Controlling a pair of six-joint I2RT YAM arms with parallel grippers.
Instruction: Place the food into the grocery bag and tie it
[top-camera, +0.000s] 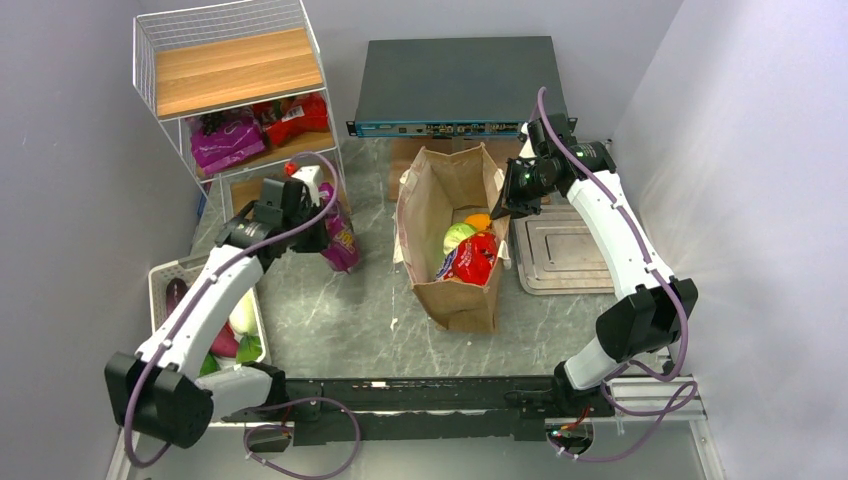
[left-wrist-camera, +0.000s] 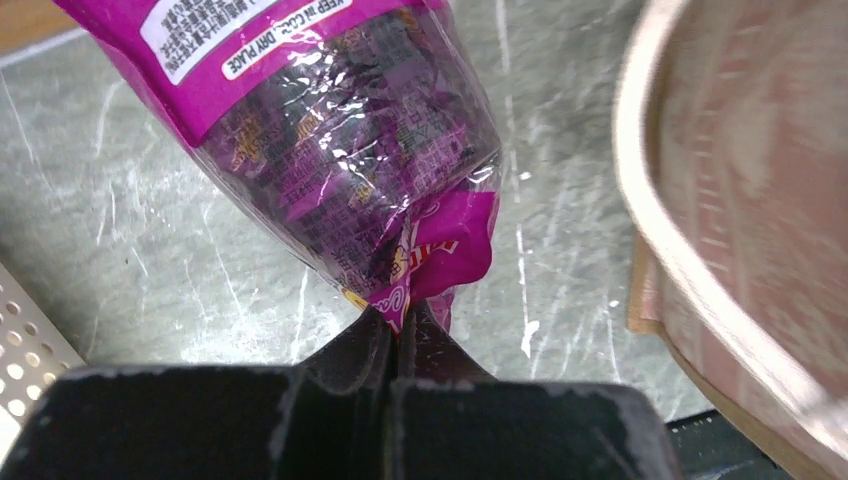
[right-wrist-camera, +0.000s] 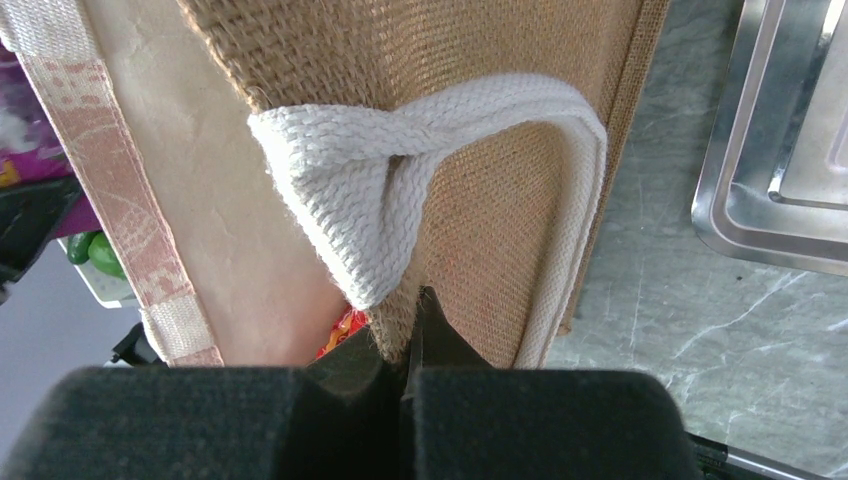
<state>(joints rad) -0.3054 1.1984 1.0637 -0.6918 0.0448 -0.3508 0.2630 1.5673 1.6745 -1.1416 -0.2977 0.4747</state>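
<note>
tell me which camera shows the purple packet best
The left wrist view: the purple packet fills the frame, print readable, its end pinched in the left hand. The top view shows it small, hanging left of the bag. The right wrist view has only a purple blur at its left edge, perhaps it.

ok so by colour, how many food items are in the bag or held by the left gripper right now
orange roundish item: 1, in the grocery bag
green cabbage: 1, in the bag
red snack packet: 1 visible, in the bag
purple packet: 1, pinched by the left gripper
total: 4
</note>
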